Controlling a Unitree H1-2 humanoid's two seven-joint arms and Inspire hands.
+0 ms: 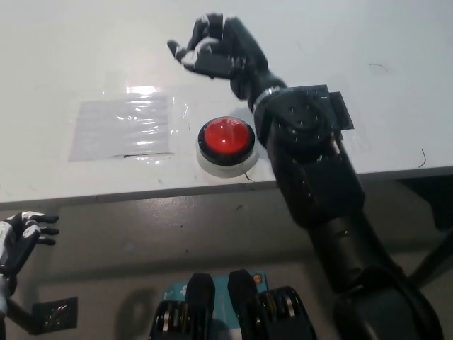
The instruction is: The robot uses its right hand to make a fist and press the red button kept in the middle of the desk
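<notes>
The black right hand (216, 49) hovers beyond the red button (226, 137), fingers loosely curled, gripping nothing. Next: tighten the fist, draw back, press down. White left hand (20, 237) rests open below the desk (64, 64).

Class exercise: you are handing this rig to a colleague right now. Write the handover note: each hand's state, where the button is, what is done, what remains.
Right hand: black, above the desk beyond the red button, fingers curled but not a tight fist; it holds nothing and is off the button.
Left hand: white, resting at the lower left below the desk edge, fingers apart, empty.
Red button: on its white base near the desk's front edge, beside a taped clear plastic sheet.
Done: the right arm is up over the desk.
Left: close the fist fully, bring it back over the button, press down.
</notes>
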